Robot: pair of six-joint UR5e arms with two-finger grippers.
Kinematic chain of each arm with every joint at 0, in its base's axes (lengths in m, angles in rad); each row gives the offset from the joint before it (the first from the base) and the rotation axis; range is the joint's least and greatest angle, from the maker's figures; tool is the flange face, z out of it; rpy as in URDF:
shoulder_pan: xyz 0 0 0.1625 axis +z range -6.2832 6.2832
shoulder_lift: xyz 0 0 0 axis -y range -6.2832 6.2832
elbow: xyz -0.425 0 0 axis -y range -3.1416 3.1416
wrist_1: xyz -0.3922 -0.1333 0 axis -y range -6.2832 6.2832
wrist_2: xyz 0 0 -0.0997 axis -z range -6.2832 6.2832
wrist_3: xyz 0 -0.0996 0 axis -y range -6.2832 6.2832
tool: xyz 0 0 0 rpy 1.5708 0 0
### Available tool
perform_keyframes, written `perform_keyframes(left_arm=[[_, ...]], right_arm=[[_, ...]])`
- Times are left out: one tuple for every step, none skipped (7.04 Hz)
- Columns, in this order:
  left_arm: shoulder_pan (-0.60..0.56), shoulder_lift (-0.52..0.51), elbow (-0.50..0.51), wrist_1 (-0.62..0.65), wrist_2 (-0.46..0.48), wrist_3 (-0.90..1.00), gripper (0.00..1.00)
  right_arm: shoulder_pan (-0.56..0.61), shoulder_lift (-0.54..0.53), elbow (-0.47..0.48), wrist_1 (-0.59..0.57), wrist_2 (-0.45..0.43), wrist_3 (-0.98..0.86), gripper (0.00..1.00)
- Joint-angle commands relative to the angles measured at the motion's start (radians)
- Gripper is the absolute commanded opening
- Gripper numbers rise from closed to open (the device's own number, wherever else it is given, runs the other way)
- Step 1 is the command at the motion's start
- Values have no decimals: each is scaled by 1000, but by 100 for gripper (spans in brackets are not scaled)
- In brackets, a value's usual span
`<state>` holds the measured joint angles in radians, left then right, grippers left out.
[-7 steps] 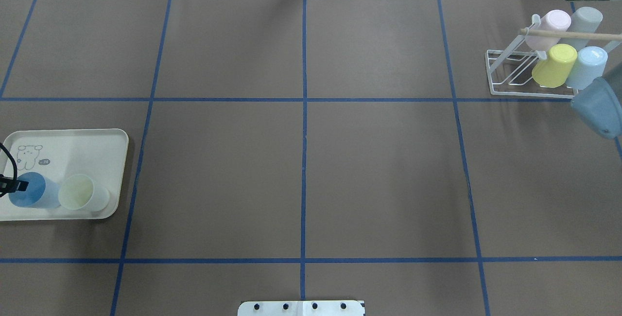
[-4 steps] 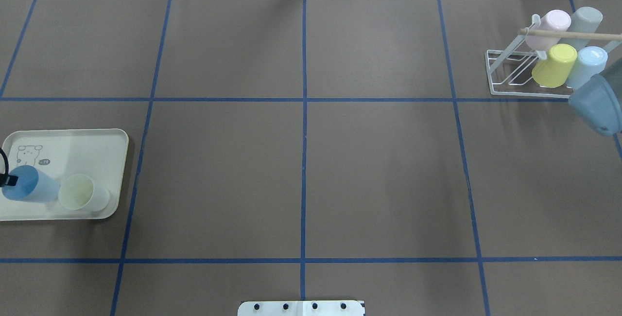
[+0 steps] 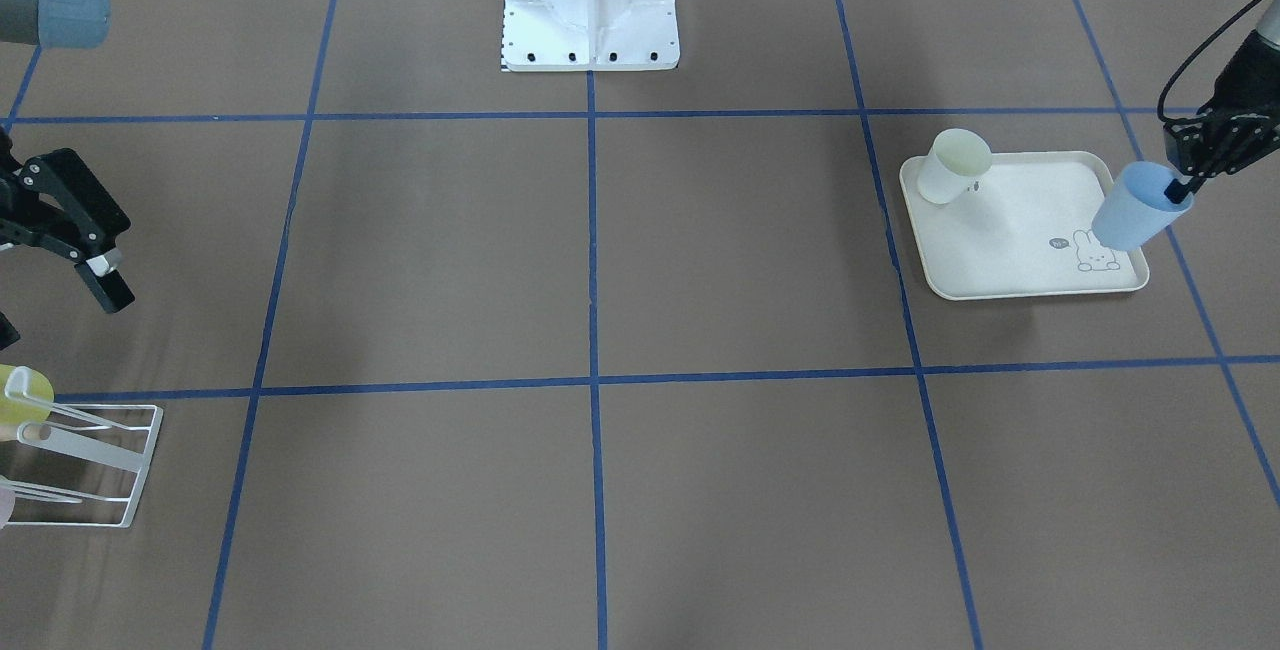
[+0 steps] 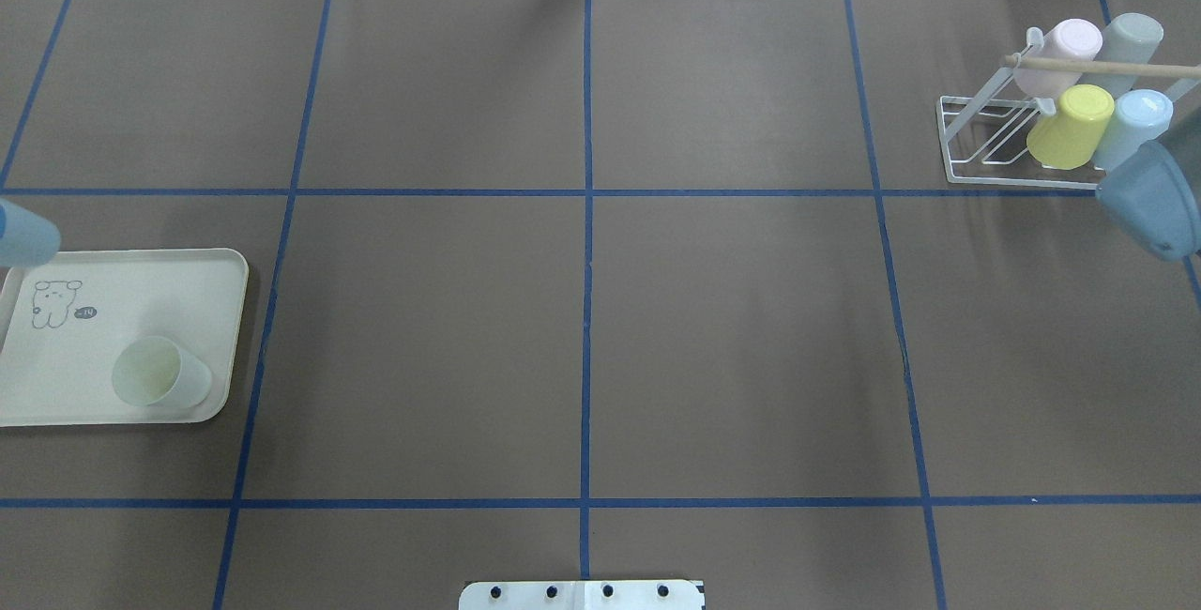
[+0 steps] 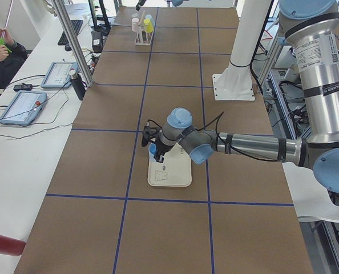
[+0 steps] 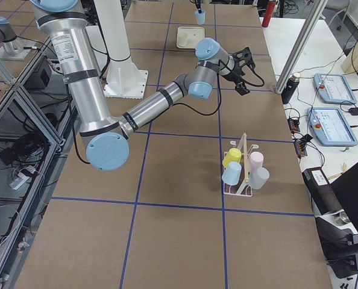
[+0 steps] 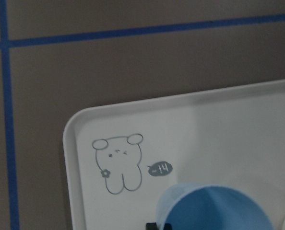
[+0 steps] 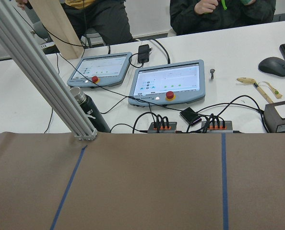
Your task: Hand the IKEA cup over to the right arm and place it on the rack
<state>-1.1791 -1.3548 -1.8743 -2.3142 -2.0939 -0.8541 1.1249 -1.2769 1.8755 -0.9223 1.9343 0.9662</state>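
Note:
The blue IKEA cup [image 3: 1138, 210] hangs tilted above the outer edge of the cream tray [image 3: 1020, 255]. My left gripper [image 3: 1178, 192] is shut on its rim, one finger inside the cup. The left wrist view looks down into the cup [image 7: 214, 208] over the tray [image 7: 190, 124]. Overhead, only a sliver of the cup [image 4: 21, 235] shows at the left edge. The white wire rack [image 4: 980, 136] stands far right and carries several cups. My right gripper [image 3: 60, 315] hovers open and empty near the rack [image 3: 95, 465].
A pale yellow-green cup [image 4: 159, 373] stands upright on the tray [image 4: 141, 282]. The rack holds pink [image 4: 1065, 47], grey [image 4: 1131, 38], yellow [image 4: 1074, 127] and light blue [image 4: 1135, 127] cups. Control tablets and seated people are beyond the table's far edge.
My left gripper has lifted the blue cup off the tray, carrying it to the left edge of the overhead view. The right arm has shifted only slightly.

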Motion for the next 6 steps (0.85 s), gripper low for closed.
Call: perform_keyframes(left_arm=[[-2, -186, -16, 1, 8, -341, 0], [22, -292, -22, -4, 9, -560, 0], [70, -364, -22, -5, 12, -703, 0], [116, -422, -23, -20, 41, -823, 0], [213, -478, -20, -60, 131, -1005, 0], [330, -521, -16, -107, 284, -1124, 0]], right_arm=[[-2, 2, 2, 0, 2, 38, 100], [-11, 2, 1, 0, 2, 73, 100], [-14, 2, 2, 0, 2, 77, 100], [-14, 11, 1, 0, 2, 103, 100], [-25, 30, -5, 8, -1, 152, 100], [-49, 46, -19, 58, -8, 246, 100]])
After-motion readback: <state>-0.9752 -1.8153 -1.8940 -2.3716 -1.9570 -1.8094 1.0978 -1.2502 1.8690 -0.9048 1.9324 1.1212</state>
